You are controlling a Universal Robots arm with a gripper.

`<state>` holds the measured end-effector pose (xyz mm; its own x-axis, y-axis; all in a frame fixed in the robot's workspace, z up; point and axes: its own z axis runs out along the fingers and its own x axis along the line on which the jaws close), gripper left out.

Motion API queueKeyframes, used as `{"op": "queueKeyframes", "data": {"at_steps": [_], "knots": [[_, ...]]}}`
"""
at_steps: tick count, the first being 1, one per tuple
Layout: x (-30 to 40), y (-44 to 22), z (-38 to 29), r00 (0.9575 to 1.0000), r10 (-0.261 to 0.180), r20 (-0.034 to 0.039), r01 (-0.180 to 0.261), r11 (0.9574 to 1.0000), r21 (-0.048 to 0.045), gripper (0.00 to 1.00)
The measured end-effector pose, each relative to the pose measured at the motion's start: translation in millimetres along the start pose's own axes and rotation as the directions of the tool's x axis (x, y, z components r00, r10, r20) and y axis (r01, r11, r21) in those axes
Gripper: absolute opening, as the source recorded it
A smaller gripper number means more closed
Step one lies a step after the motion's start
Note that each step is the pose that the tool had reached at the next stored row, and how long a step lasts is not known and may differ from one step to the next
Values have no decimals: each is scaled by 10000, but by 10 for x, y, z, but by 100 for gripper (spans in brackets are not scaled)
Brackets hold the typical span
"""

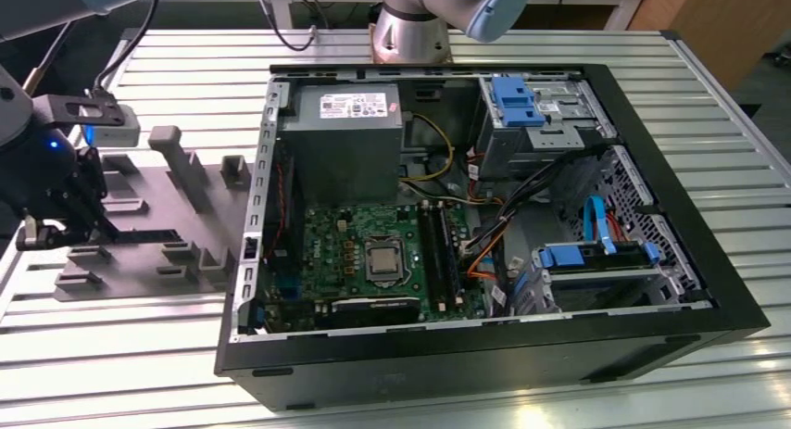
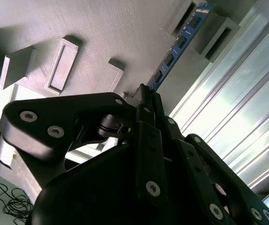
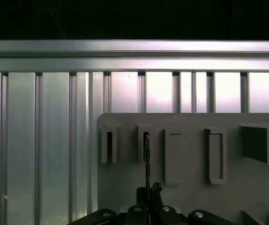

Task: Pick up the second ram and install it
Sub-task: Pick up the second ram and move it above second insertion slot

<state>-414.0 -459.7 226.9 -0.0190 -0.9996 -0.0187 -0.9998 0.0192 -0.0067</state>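
Ram (image 2: pixel 179 45) lengthwise in pincer (image 2: pixel 144 91), perhaps edge-up

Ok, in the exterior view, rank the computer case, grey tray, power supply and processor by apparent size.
1. Computer case, clearly the largest.
2. Grey tray.
3. Power supply, smaller than the tray.
4. Processor, smallest by far.
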Motion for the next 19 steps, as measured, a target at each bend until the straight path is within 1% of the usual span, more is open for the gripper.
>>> {"op": "queueKeyframes", "data": {"at_steps": [13,19], "knots": [[-1,0,-34,10000,0,-1,0,10000,2,14],[-1,0,-76,10000,0,0,0,10000,3,14]]}}
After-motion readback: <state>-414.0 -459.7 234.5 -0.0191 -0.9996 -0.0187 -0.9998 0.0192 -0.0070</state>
